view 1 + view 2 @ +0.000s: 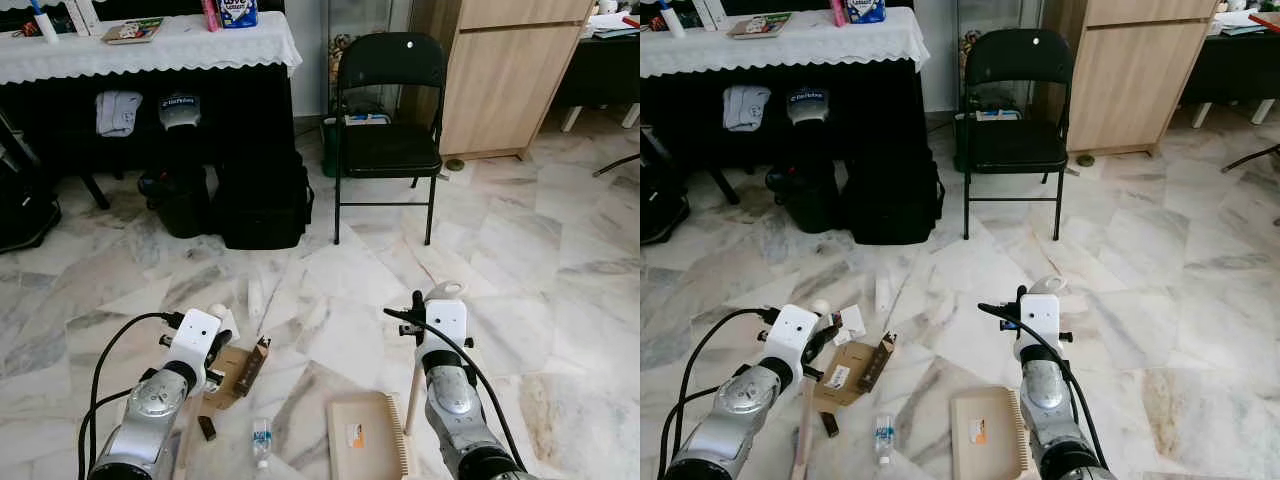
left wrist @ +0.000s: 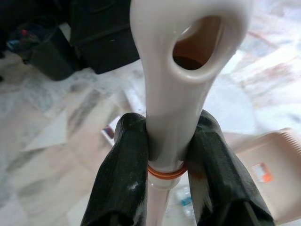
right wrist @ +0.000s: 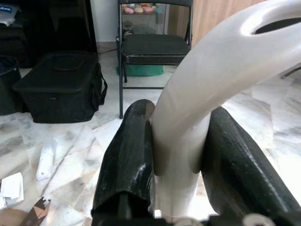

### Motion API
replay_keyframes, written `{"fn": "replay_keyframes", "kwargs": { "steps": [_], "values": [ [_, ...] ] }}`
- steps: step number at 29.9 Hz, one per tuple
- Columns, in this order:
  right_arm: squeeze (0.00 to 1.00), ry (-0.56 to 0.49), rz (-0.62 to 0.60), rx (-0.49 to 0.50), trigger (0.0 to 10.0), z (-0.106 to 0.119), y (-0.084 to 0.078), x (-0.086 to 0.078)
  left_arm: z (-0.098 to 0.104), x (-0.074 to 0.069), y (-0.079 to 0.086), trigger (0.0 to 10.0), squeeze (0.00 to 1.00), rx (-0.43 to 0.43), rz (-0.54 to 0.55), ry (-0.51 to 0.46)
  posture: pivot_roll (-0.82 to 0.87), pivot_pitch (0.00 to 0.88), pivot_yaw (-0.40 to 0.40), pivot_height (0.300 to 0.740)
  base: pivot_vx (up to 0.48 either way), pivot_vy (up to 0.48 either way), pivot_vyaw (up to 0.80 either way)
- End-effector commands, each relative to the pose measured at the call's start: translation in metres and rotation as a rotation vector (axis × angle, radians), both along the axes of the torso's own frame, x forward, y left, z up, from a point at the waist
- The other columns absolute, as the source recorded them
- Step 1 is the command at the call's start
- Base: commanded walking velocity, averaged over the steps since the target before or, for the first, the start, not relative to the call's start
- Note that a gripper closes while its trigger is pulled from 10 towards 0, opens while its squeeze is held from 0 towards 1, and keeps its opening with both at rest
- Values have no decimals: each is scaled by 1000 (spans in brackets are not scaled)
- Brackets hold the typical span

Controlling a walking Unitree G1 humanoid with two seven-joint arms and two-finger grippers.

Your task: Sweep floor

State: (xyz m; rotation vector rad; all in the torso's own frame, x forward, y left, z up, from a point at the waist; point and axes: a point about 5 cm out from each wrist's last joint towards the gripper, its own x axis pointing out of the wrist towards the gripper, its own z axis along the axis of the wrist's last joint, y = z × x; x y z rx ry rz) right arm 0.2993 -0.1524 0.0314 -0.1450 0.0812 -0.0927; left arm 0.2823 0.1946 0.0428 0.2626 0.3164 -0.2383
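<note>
Below, on the marbled tile floor (image 1: 560, 250), a beige dustpan (image 1: 368, 436) is seen lying flat, and everything else is placed from it. Its pale upright handle (image 3: 197, 108) is pinched between the two black fingers (image 3: 129, 160) of the right gripper (image 3: 181, 155), which is held just above the dustpan's far right corner. To the dustpan's left, the left gripper (image 2: 167, 155) is pressed around the cream handle of a broom (image 2: 181, 80), just above an orange ring on the shaft; the handle's top ends in a hanging loop. Litter is scattered left of the dustpan: a small plastic bottle (image 1: 262, 441) just beside it, a torn cardboard box (image 1: 238, 372) farther left and slightly beyond, a small dark piece (image 1: 207, 427) near the bottle, and a white paper scrap (image 1: 851, 322) past the box. Well beyond the dustpan, a black folding chair (image 1: 388, 120) is set before a wooden cabinet (image 1: 500, 75), with a black bag (image 1: 262, 200) under a white-clothed table (image 1: 150, 45) to the chair's left.
</note>
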Motion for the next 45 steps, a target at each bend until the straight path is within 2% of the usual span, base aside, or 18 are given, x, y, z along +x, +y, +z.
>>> {"fn": "replay_keyframes", "kwargs": {
  "steps": [1, 4, 11, 15, 18, 23, 35, 40, 45],
  "values": [
    [0, -36, 16, -3, 10000, 8, 4, 6, 0, -1, -1, 10000, 0, -63, 4, 7, 106, 0, 44, 740, 0, 0, 0],
    [0, -41, 14, -5, 10000, 9, 3, 6, 3, -2, -3, 10000, 0, -148, 9, 3, 103, 2, 44, 740, 0, 0, 0],
    [0, -43, 14, -10, 10000, 9, 3, 6, 8, 0, -1, 10000, 0, -224, 78, -51, 102, 6, 42, 740, 0, 0, 0],
    [0, -48, 10, -14, 10000, 9, 2, 6, 11, 1, 1, 10000, 0, -216, 126, -87, 102, 13, 43, 740, 0, 0, 0],
    [0, -58, 5, -23, 10000, 10, 0, 6, 19, 4, 5, 10000, 0, -235, 180, -158, 102, 19, 43, 740, 0, 0, 0],
    [0, -80, 24, -66, 10000, 13, 1, 7, 26, 7, 7, 10000, 0, -249, 203, -205, 103, 22, 48, 740, 0, 0, 0],
    [0, -121, 61, -123, 10000, 15, 8, 4, 26, 8, 4, 10000, 0, -255, 194, -214, 104, 34, 57, 740, 0, 0, 0],
    [0, -148, 29, -150, 10000, 18, 3, 5, 26, 8, 2, 10000, 0, -254, 172, -211, 108, 37, 65, 740, 0, 0, 0],
    [0, -162, -1, -126, 10000, 19, 0, 5, 27, 8, 3, 10000, 0, -253, 166, -213, 112, 33, 72, 740, 0, 0, 0]
  ]
}}
